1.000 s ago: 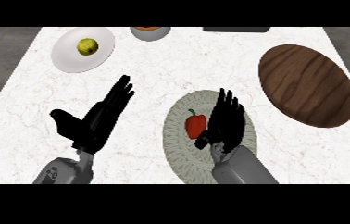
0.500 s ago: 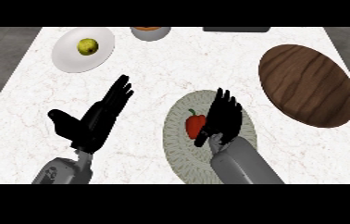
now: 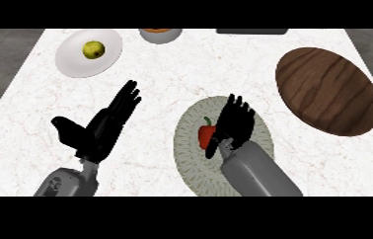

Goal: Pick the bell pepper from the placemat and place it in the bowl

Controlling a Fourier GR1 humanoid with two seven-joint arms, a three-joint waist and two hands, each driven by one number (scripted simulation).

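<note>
pepper first: the small red bell pepper [image 3: 207, 136] with a dark green stem lies on the round pale speckled placemat [image 3: 191, 170], a little left of the mat's middle. it looks taller than wide, its long side running up and down the view, and the stem points to the far side of the counter. its right side is hidden behind the right hand [image 3: 235, 127], so the whole shape cannot be seen.

the right hand is right next to the pepper, fingers nearly straight and pointing away, thumb low by the pepper's bottom. whether it has hold of the pepper cannot be told.

the left hand [image 3: 98, 129] rests open, well to the left of the mat, holding nothing.

far off, a small grey bowl [image 3: 160, 35] with something orange inside is cut off at the top. a white plate [image 3: 88, 52] carries a yellow-green fruit [image 3: 93, 49]. a brown oval wooden board [image 3: 329, 91] lies at the right on the white marble counter [image 3: 182, 75].
</note>
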